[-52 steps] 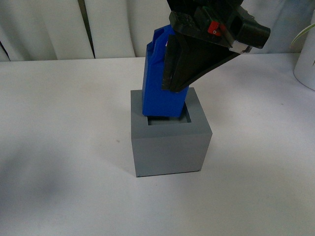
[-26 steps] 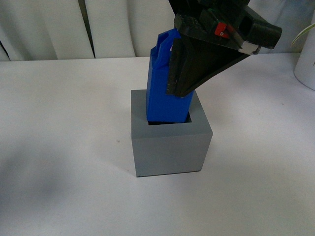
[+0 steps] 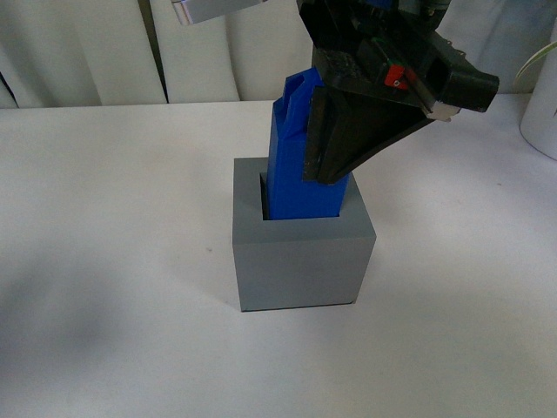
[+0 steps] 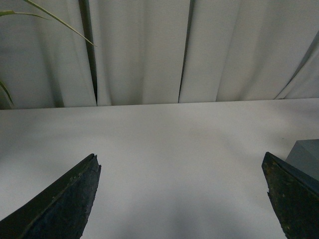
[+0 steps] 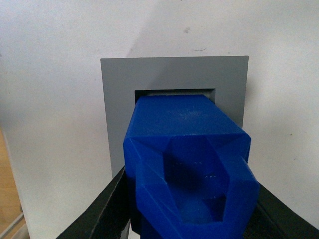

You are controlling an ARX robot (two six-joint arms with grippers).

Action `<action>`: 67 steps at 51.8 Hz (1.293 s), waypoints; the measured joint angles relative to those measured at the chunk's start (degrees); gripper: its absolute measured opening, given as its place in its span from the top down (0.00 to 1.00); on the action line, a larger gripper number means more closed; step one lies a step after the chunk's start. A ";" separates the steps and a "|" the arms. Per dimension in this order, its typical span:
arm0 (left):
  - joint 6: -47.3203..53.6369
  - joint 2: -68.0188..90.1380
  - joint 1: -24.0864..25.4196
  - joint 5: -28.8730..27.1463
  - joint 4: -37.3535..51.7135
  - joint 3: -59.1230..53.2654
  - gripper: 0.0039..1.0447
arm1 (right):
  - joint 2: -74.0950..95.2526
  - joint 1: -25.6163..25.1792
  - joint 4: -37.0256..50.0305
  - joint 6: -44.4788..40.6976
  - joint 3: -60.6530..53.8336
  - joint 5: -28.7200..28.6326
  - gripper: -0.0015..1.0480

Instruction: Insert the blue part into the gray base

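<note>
Well left, the left claw [image 4: 179, 158] hangs over the white surface [image 4: 164, 134], its fingers wide apart and holding nothing. Centrally, the base [image 3: 300, 261] stands on the surface. The blue part [image 3: 291, 170] has its lower end in the recess and most of it above the rim. The right claw [image 3: 318, 165] is clamped on it.

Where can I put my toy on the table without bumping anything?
The white table is bare left of and in front of the matte gray plastic cube. It is crowded above it, where the right gripper holds the bright blue plastic block.
</note>
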 joint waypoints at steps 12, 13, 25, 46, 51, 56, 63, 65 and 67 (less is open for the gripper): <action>-0.02 0.00 0.00 0.00 -0.02 0.00 0.06 | 0.00 0.09 0.83 -0.09 -1.20 0.02 0.38; 0.00 0.00 0.00 0.00 0.00 0.00 0.06 | 0.00 0.09 0.96 -0.02 -1.27 -0.24 0.33; 0.00 0.00 0.00 0.00 -0.02 0.00 0.06 | -0.68 -0.48 2.14 0.66 -1.55 -2.49 0.06; 0.00 0.00 -0.02 0.00 -0.02 0.00 0.06 | -21.68 -9.03 18.93 5.03 -19.50 -16.46 0.07; 0.00 0.00 0.00 0.00 -0.02 0.00 0.06 | -28.44 -12.74 27.52 9.14 -27.91 -21.62 0.07; 0.00 0.00 0.00 0.00 0.00 0.00 0.06 | -35.17 -15.96 37.03 15.15 -36.87 -26.29 0.07; 0.00 0.00 0.00 0.00 0.00 0.00 0.06 | -45.59 -19.30 56.96 28.41 -52.41 -26.08 0.07; 0.00 0.00 0.00 0.00 0.00 0.00 0.06 | -48.22 -19.89 64.22 33.11 -57.35 -23.96 0.07; 0.00 0.00 0.00 0.00 0.00 0.00 0.06 | -49.96 -20.26 69.75 36.54 -61.13 -22.18 0.07</action>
